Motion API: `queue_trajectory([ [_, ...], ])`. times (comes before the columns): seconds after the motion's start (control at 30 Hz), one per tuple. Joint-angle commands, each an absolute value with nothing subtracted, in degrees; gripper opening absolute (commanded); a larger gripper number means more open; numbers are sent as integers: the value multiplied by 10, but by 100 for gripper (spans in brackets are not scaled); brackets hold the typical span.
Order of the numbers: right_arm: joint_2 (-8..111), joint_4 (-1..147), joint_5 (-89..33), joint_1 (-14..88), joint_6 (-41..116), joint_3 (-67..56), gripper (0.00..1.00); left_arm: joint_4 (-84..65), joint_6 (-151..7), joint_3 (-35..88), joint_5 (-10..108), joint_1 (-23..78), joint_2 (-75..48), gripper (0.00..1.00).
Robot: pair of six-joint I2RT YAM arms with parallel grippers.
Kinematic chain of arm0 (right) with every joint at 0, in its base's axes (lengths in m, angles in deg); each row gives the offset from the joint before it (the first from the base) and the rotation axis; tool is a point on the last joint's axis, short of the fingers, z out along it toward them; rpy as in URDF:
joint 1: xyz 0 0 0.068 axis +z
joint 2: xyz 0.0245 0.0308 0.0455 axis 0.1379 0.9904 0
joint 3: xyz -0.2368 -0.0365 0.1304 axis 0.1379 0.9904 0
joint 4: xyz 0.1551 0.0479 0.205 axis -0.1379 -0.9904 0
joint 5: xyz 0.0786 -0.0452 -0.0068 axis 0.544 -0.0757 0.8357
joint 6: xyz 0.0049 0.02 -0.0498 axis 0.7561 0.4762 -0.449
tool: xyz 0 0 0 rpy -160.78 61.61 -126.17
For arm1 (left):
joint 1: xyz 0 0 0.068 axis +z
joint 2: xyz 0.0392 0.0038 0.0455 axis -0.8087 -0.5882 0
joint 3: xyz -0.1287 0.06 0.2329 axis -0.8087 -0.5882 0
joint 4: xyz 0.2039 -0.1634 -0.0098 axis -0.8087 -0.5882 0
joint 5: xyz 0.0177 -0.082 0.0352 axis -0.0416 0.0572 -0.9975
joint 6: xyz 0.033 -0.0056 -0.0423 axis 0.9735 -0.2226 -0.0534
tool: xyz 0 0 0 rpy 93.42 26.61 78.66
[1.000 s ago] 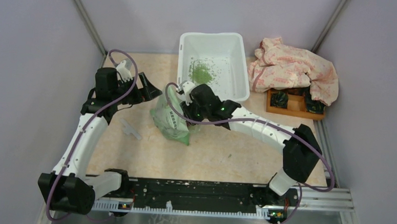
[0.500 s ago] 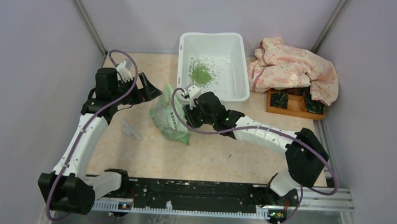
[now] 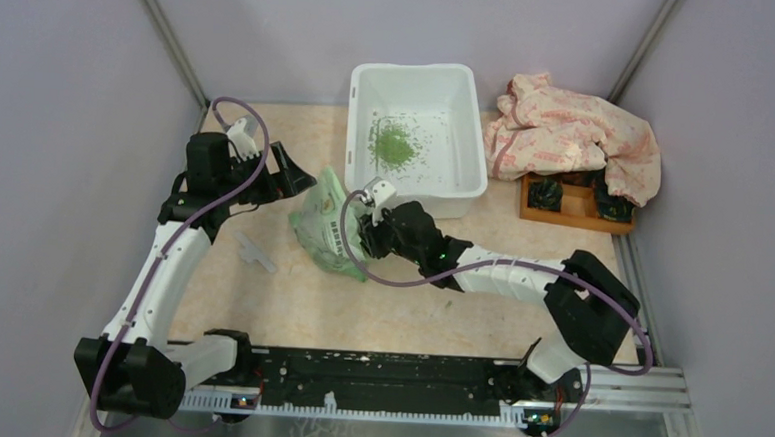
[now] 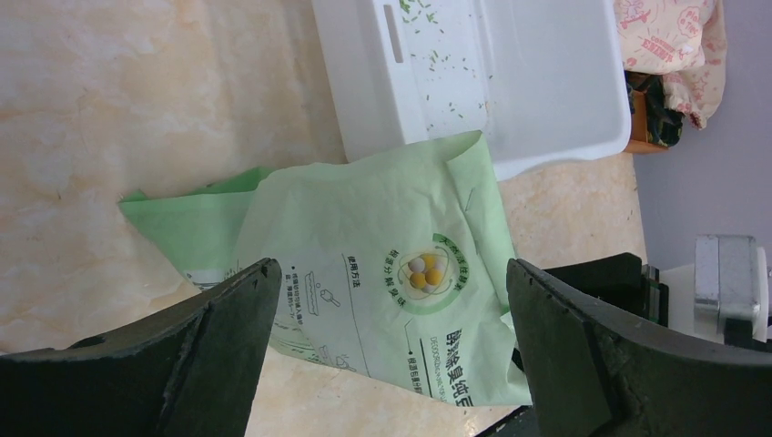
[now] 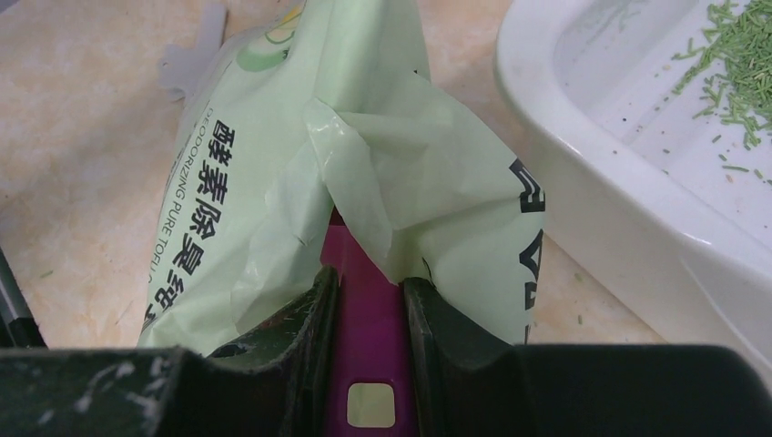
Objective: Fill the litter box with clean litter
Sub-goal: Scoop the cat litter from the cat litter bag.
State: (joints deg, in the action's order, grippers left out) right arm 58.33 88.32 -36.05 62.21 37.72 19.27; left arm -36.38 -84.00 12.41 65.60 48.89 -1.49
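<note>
Beside litter box (image 5: pixel 619 209) — bag (image 5: pixel 264 182), apparently "PURE TOFU"

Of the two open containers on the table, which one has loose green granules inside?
The large white litter box, with a pile of clean litter inside. The small wooden tray holds dark items.

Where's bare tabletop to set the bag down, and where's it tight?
Free: wide strip between bag and base rail; far-left patch left of the tub; small patch between tub and right forearm. Tight: around the bag, between left pincer and right pincer; cloth and tray fill far right.
</note>
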Motion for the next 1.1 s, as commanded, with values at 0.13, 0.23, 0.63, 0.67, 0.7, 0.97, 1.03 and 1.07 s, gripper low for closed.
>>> queue_trajectory([
  [0.13, 550, 1029, -399, 650, 375, 332, 0, -362, -834, 135, 651, 492, -2, 99],
  [0.23, 514, 1083, -407, 653, 367, 380, 0, -363, -834, 138, 652, 492, -3, 99],
  [0.63, 349, 1130, -423, 658, 345, 488, 0, -367, -832, 142, 648, 491, -7, 99],
  [0.67, 335, 1126, -421, 658, 345, 491, 0, -367, -832, 140, 648, 491, -6, 99],
  [0.7, 321, 1122, -421, 658, 344, 495, 0, -367, -833, 141, 648, 491, -6, 99],
  [0.97, 203, 1084, -428, 663, 344, 550, 0, -366, -834, 142, 646, 492, -5, 99],
  [1.03, 170, 1068, -432, 665, 345, 566, 0, -366, -834, 142, 646, 492, -5, 99],
  [1.07, 150, 1061, -436, 667, 346, 573, 0, -366, -834, 142, 645, 491, -6, 99],
])
